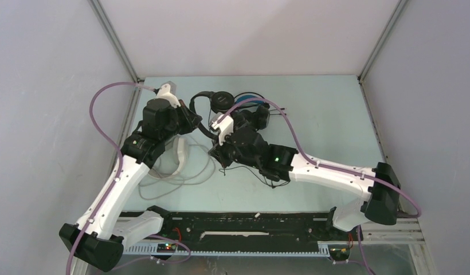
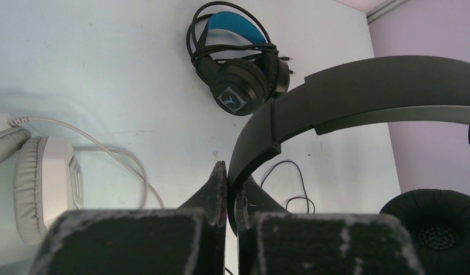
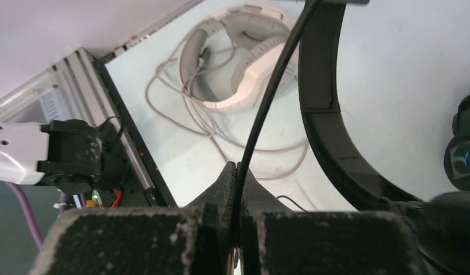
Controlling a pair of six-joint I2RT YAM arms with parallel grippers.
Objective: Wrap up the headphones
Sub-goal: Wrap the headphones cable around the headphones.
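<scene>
My left gripper [image 2: 231, 183] is shut on the headband of the all-black headphones [image 2: 347, 94] and holds them above the table; one ear pad [image 2: 439, 229] hangs at the right. My right gripper [image 3: 237, 172] is shut on their thin black cable [image 3: 267, 97], which runs up taut beside the headband [image 3: 321, 97]. From above, both grippers [image 1: 198, 121] [image 1: 215, 150] meet mid-table by the black headphones [image 1: 221, 98]. The blue-headband pair [image 2: 238, 86] lies behind with its cable coiled round it. The white headphones [image 3: 250, 63] lie to the left, their grey cable loose.
The white headphones' cable [image 1: 181, 175] spreads in loops toward the near edge. A loop of thin black cable [image 2: 290, 183] lies on the table under the held headband. The black rail [image 1: 250, 220] runs along the near edge, and grey walls close in three sides.
</scene>
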